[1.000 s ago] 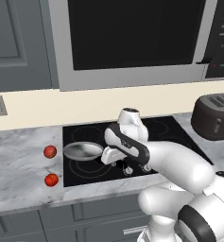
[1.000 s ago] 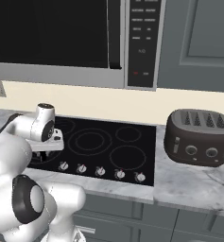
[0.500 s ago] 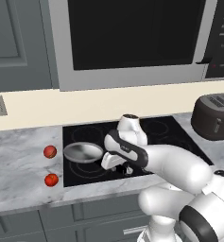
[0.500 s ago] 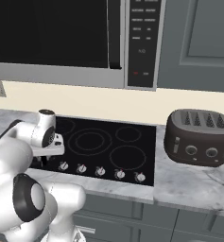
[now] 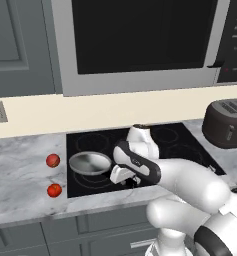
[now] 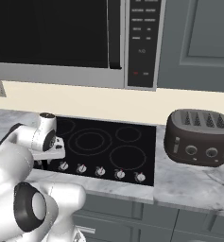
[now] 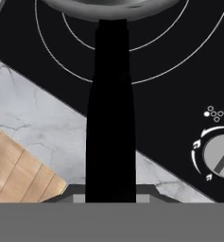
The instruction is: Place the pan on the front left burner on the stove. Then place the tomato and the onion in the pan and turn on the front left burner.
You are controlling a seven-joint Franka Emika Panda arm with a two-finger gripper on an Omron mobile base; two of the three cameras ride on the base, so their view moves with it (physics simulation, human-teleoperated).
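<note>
Onion [image 5: 52, 160] and tomato [image 5: 54, 190] sit on the marble tabletop [image 5: 20, 175] near its left side, just beside the left edge of the stove [image 5: 90, 145], the onion farther back and the tomato toward the front edge. To their right the pan [image 5: 90, 163] hangs in the air over the front left burner [image 7: 179, 56], its black handle [image 7: 110, 108] running toward the stove's front edge. There the claw [image 5: 126, 177] is clenched on the handle's end. A knob [image 7: 219, 157] shows nearby on the stove's front strip. A toaster [image 6: 198, 137] stands on the tabletop's right side.
</note>
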